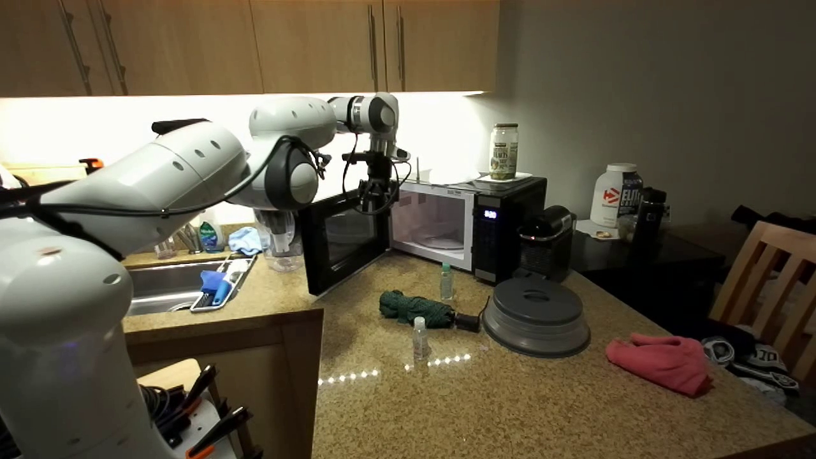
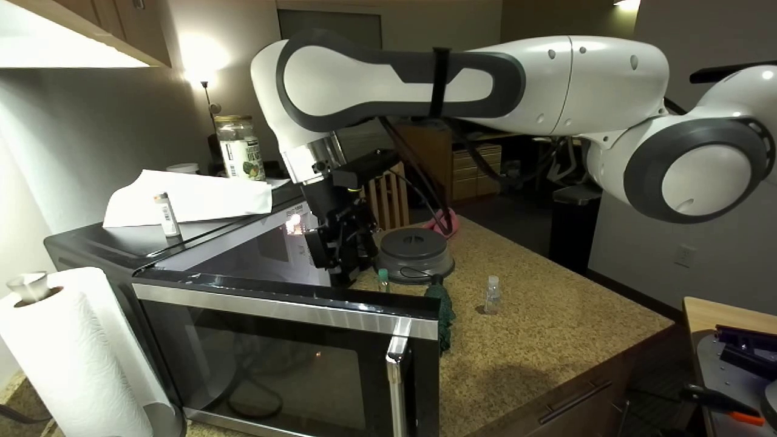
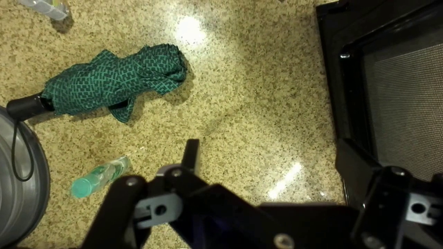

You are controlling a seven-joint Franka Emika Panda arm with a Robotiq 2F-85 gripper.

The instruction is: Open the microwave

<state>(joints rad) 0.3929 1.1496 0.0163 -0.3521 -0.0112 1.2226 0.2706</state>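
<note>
The black microwave (image 1: pixel 510 229) stands on the counter with its door (image 1: pixel 347 239) swung wide, baring the pale interior (image 1: pixel 430 220). In an exterior view the outer face of the door (image 2: pixel 273 370) shows, with its silver handle (image 2: pixel 396 382). My gripper (image 1: pixel 373 196) points down on the inner side of that door, in front of the cavity. Seen from the wrist, the gripper (image 3: pixel 269 147) has its fingers spread far apart with only countertop visible between them. One finger overlaps the edge of the door (image 3: pixel 349 93); I cannot tell whether they touch.
A folded green umbrella (image 1: pixel 417 310) lies before the microwave, near two small bottles, one clear (image 1: pixel 420 341) and one green-capped (image 1: pixel 446 284). A grey domed cover (image 1: pixel 539 312) and a coffee maker (image 1: pixel 546 242) stand alongside. A jar (image 1: pixel 503 153) tops the microwave. Paper towels (image 2: pixel 67 364) stand beside the microwave.
</note>
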